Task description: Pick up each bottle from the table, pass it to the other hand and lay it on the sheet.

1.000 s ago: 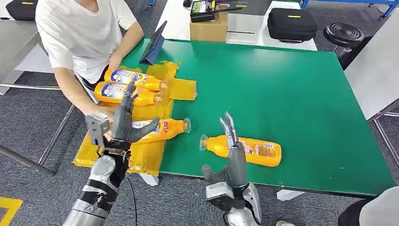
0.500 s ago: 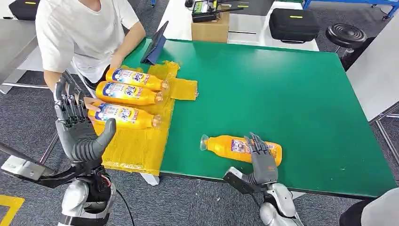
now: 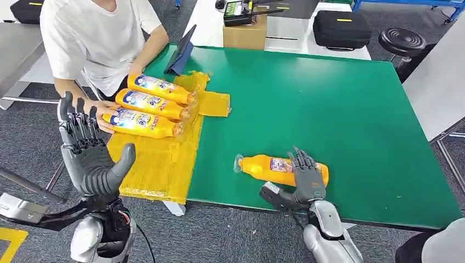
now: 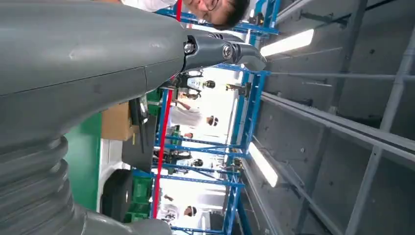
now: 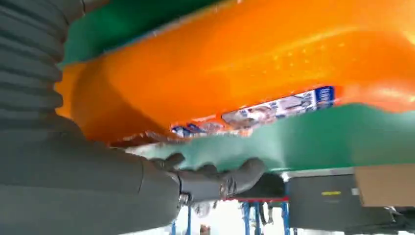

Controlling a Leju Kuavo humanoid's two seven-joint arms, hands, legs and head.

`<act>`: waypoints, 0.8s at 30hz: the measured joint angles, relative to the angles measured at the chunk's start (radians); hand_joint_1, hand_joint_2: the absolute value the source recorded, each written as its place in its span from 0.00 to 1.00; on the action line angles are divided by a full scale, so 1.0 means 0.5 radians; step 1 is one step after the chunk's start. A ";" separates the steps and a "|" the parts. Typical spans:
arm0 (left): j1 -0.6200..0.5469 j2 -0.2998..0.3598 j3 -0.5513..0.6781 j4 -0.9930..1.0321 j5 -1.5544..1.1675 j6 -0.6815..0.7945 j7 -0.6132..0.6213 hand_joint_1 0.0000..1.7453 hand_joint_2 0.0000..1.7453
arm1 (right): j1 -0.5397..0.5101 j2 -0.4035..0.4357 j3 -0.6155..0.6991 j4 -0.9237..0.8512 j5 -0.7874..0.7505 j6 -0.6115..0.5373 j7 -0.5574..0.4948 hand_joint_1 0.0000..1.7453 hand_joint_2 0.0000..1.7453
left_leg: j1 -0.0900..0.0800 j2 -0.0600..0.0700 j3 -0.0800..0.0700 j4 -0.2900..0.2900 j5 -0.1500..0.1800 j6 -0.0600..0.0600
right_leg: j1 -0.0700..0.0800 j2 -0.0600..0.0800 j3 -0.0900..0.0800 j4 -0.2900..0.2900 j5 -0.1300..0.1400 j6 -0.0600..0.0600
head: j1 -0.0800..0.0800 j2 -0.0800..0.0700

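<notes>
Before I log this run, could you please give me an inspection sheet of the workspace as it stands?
Surface: green table, yellow sheet over its left edge.
Job's things: three bottles side by side on the sheet; a fourth bottle lying on the table.
Clutter: tablet propped at the far left corner.
Hands: left hand raised, fingers spread, holding nothing; right hand lies over the fourth bottle, grip unclear.
Cables: one under the left arm.
Surroundings: a person touching the nearest sheet bottle; cardboard box, black case, stool behind.
</notes>
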 measured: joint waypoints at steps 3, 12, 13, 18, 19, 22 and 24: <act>0.012 0.000 -0.001 -0.013 -0.007 -0.001 0.005 0.00 1.00 | -0.035 0.000 0.000 0.017 0.017 0.013 0.023 0.00 1.00 | 0.000 -0.002 0.000 0.000 0.000 0.000 | 0.000 0.000 0.001 0.000 0.000 0.000 | 0.000 -0.001; 0.033 -0.002 -0.002 -0.014 0.072 -0.081 0.131 0.00 1.00 | -0.079 -0.003 -0.001 0.036 0.065 0.110 0.072 0.00 1.00 | 0.000 0.000 0.000 0.000 0.000 0.000 | 0.000 0.000 0.000 0.000 0.000 0.000 | 0.000 -0.001; 0.035 -0.002 -0.003 -0.014 0.086 -0.095 0.158 0.00 1.00 | -0.083 -0.003 -0.001 0.037 0.056 0.127 0.072 0.00 1.00 | 0.000 0.000 0.000 0.000 0.000 0.000 | 0.000 0.000 0.000 0.000 0.000 0.000 | 0.000 0.000; 0.038 0.008 -0.044 -0.008 0.072 -0.149 0.250 0.00 1.00 | -0.145 -0.006 0.001 0.055 -0.065 0.403 0.090 0.00 1.00 | 0.000 0.004 0.000 0.000 0.000 0.000 | 0.000 0.001 0.000 0.000 0.000 0.000 | 0.000 0.000; 0.036 0.011 -0.050 -0.007 0.072 -0.153 0.264 0.00 1.00 | -0.175 -0.009 0.001 0.065 -0.088 0.474 0.098 0.83 1.00 | 0.000 0.007 0.002 0.000 0.000 0.000 | 0.000 0.001 0.000 0.000 0.001 0.000 | 0.000 -0.001; 0.020 0.020 -0.065 0.009 0.091 -0.178 0.345 0.00 1.00 | -0.271 -0.024 0.015 0.121 -0.184 0.684 0.114 1.00 1.00 | 0.000 0.008 0.007 0.000 0.000 0.000 | 0.000 0.001 0.004 -0.001 0.001 -0.001 | 0.000 0.000; 0.005 0.030 -0.085 0.031 0.082 -0.185 0.375 0.00 1.00 | -0.341 -0.047 0.037 0.163 -0.269 0.809 0.107 1.00 1.00 | 0.000 0.008 0.012 0.000 0.000 0.000 | 0.000 0.001 0.007 -0.001 0.001 -0.001 | 0.000 0.000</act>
